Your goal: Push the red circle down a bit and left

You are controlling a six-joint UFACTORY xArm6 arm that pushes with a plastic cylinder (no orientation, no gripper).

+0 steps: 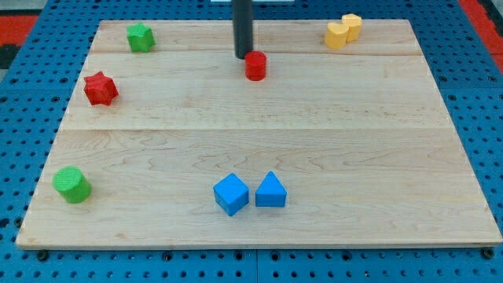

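Since my tip (242,57) sits touching the red circle (255,66) at its upper left (there are no fingers, so nothing is held), contact looks made near the table's (314,157) top edge. The next move likely needs the tip above and right of the circle, to push down and left.

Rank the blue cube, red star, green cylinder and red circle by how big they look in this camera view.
1. blue cube
2. green cylinder and red star, about alike
3. red circle, smallest, though it sits farther up the view, so distance may shrink it.
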